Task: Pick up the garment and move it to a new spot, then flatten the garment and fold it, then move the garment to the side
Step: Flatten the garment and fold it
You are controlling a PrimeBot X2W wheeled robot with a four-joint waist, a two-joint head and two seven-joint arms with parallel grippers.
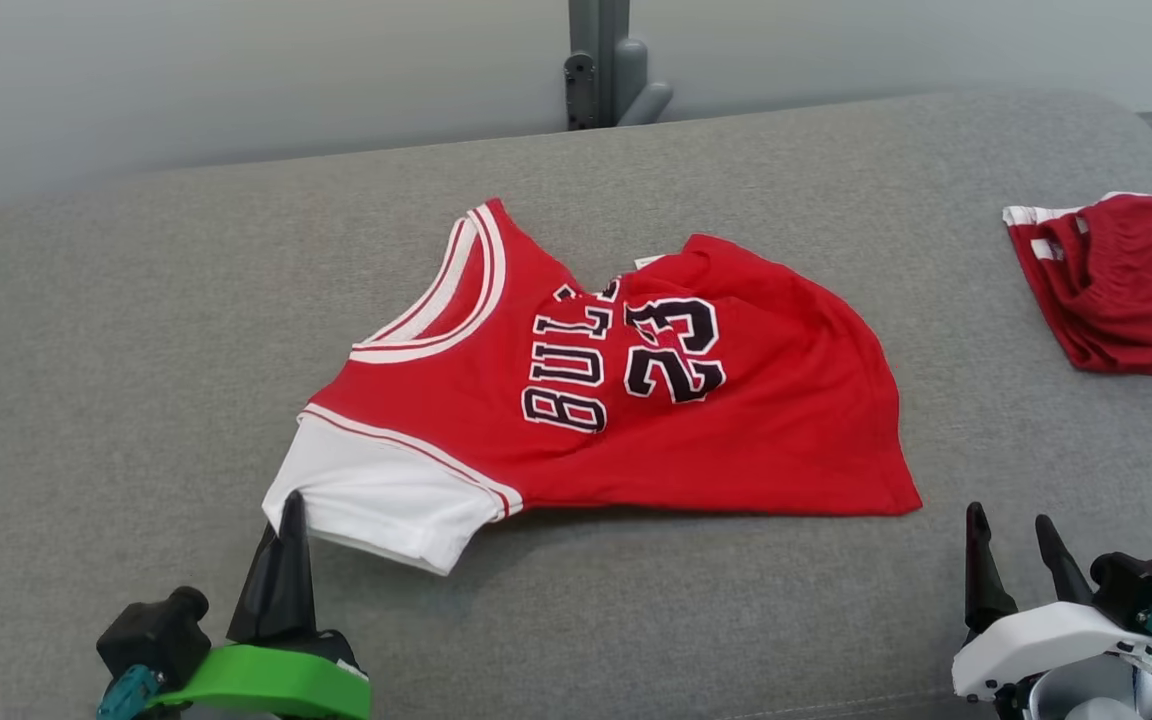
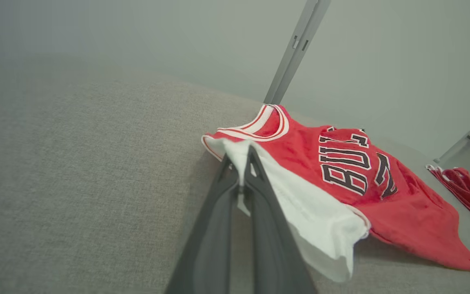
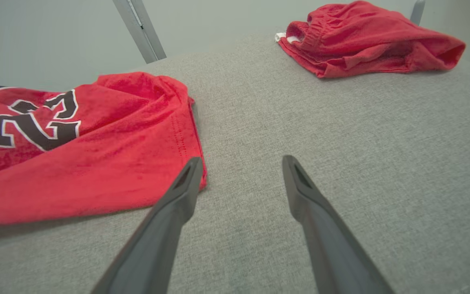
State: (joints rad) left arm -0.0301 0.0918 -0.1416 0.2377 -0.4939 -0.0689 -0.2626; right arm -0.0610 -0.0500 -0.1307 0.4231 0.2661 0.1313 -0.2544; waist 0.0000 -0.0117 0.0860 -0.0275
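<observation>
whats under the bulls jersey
The jersey lies on the grey cushion, which shows all around it, with shadow beneath the raised white sleeve. Anything under its middle is covered by the cloth.

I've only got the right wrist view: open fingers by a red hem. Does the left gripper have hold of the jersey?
Observer: Yes, the left gripper is shut on the edge of the white sleeve.
Operator: Which way does the jersey lie?
Observer: The jersey lies sideways, collar toward the robot's left, hem toward its right.
Operator: Is it flat?
Observer: No, the cloth is bunched above the number 23, folding over the end of the lettering.
</observation>
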